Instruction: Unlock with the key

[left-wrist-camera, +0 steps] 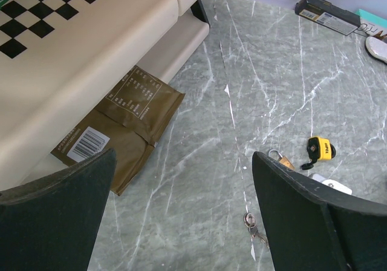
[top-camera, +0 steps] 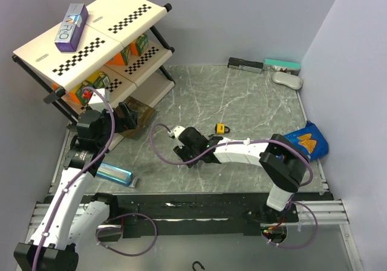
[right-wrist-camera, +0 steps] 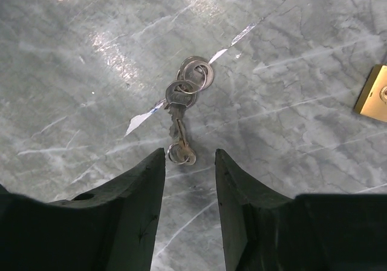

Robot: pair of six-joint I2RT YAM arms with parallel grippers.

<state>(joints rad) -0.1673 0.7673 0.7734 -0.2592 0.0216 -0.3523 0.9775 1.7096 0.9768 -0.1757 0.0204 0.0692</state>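
The bunch of keys point(right-wrist-camera: 183, 111) lies flat on the marbled grey table point(right-wrist-camera: 302, 29), directly ahead of the right gripper point(right-wrist-camera: 190, 159). Its near end sits in the gap between the two dark fingertips, and its rings point(right-wrist-camera: 195, 74) lie at the far end, beyond the tips. The right gripper's jaws stand fairly narrow, with a slit of table showing on either side of the keys, so they frame the bunch without pinching it.

A brass padlock point(right-wrist-camera: 373, 94) lies off to the right of this gripper, apart from the keys and cut by the edge of the wrist view. A yellow tape measure lies near the brass padlock, further from the right gripper.

The left gripper point(left-wrist-camera: 184, 156) hangs well apart from the keys with its jaws spread wide and nothing between them. Ahead of it and to its left, a brown packet point(left-wrist-camera: 121, 126) with a barcode label lies flat, jutting out over the edge of the bottom tier of a cream shelf point(left-wrist-camera: 91, 41) with checkered strips.
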